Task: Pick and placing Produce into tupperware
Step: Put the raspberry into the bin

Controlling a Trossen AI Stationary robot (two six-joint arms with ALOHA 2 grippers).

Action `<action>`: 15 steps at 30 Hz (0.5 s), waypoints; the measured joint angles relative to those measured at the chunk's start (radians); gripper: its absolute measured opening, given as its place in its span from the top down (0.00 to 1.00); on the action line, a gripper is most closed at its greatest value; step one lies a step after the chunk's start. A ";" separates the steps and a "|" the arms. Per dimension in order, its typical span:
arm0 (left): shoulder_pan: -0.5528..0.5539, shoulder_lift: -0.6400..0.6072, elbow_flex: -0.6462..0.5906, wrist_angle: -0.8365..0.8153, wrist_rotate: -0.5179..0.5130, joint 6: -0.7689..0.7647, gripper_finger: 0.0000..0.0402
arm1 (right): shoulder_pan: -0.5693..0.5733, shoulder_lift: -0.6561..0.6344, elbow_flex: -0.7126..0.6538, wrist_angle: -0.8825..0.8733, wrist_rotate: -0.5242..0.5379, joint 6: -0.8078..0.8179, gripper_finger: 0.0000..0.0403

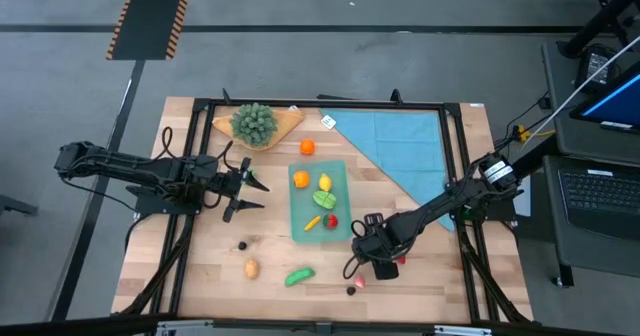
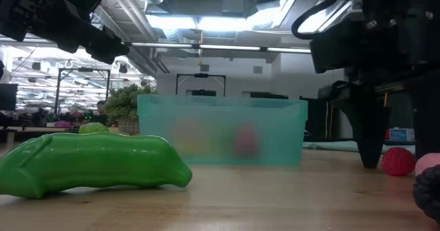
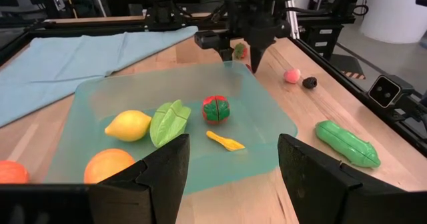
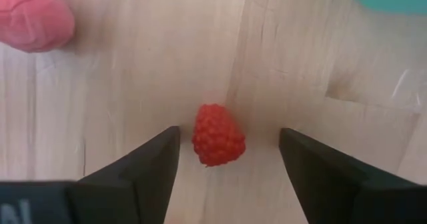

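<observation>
Produce is lying partly in the shallow translucent teal-green plastic container (image 1: 320, 198) at the centre of the overhead frame: a yellow lemon (image 3: 128, 125), a green leaf (image 3: 169, 121) and a red-and-green piece (image 3: 215, 109). The right gripper (image 4: 229, 159) is pointing down at a small bumpy red raspberry (image 4: 218, 135), its fingers spread wide on either side, touching nothing. The left gripper (image 3: 231, 159) is waiting at centre left, fingers apart and empty. In the low view the container's contents are only blurred shapes.

Probably a lab: ceiling strip lights (image 2: 206, 21), laptop (image 1: 598, 191) beside the rig.
</observation>
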 joint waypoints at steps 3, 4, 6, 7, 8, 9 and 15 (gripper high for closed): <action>0.000 0.000 0.000 0.000 0.000 0.000 0.45 | 0.000 0.000 0.000 0.000 0.000 0.002 0.41; 0.000 0.000 0.000 0.000 0.000 0.000 0.45 | -0.001 0.000 -0.001 0.000 0.000 0.002 0.43; 0.000 0.000 0.000 0.000 0.000 0.000 0.45 | -0.001 0.001 -0.001 0.001 0.001 0.001 0.48; 0.000 0.000 0.000 0.000 0.000 0.000 0.45 | -0.002 0.001 -0.001 0.001 0.001 0.001 0.50; 0.000 0.000 0.000 0.000 0.000 0.000 0.45 | -0.002 0.001 -0.001 0.003 0.001 0.001 0.53; 0.000 0.000 0.000 0.000 0.000 0.000 0.45 | -0.002 0.002 -0.001 0.005 0.001 0.001 0.55; 0.000 0.000 0.000 0.000 0.000 0.000 0.45 | -0.002 0.002 -0.001 0.015 0.000 0.000 0.65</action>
